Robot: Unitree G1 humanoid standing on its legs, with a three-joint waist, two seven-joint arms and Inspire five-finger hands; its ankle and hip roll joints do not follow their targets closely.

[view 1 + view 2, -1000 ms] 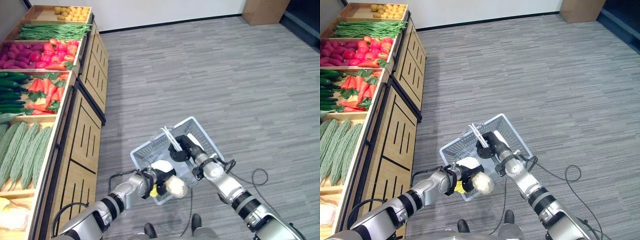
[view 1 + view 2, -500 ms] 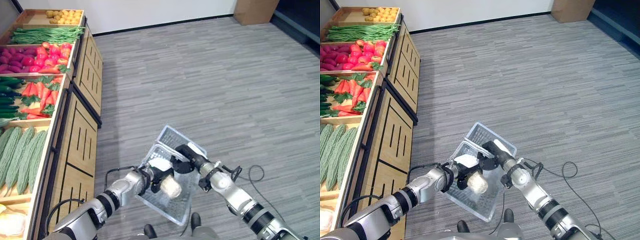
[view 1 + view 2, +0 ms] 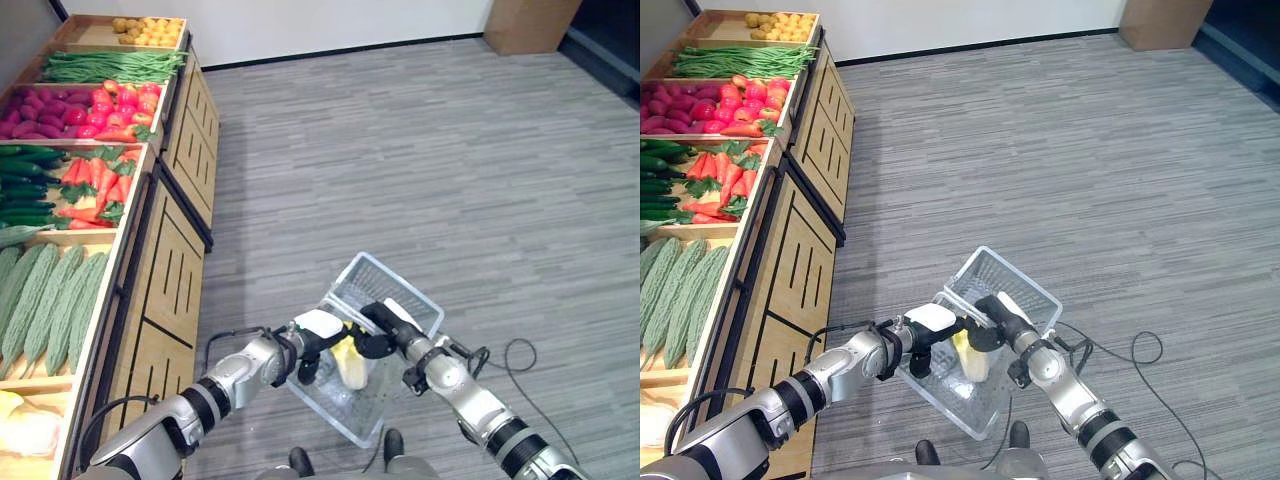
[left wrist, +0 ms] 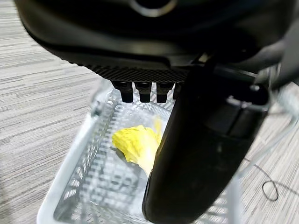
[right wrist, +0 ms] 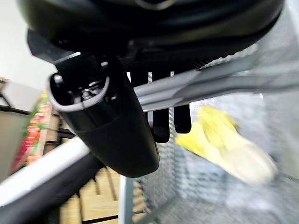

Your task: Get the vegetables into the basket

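A clear mesh basket (image 3: 388,285) hangs tilted above the grey floor, with my right hand (image 3: 386,324) shut on its handle (image 5: 205,86). A pale yellow cabbage (image 3: 350,362) lies inside on the basket's bottom, also visible as the cabbage (image 4: 138,145) in the left wrist view. My left hand (image 3: 308,350) hovers over the basket's near-left rim. Its fingers (image 4: 142,91) are straight and hold nothing, and the cabbage lies apart from them. In the right wrist view the cabbage (image 5: 229,148) shows past the curled fingers (image 5: 170,121).
A wooden produce stand (image 3: 170,270) runs along the left. Its bins hold bitter gourds (image 3: 45,300), carrots (image 3: 95,190), cucumbers (image 3: 25,185), red vegetables (image 3: 80,108), green beans (image 3: 110,66) and potatoes (image 3: 150,30). A cardboard box (image 3: 525,22) stands at the far right. Open floor lies to the right.
My left hand has let go of the cabbage, which now lies in the basket. The basket has tilted and swung right under my right hand. The camera has shifted.
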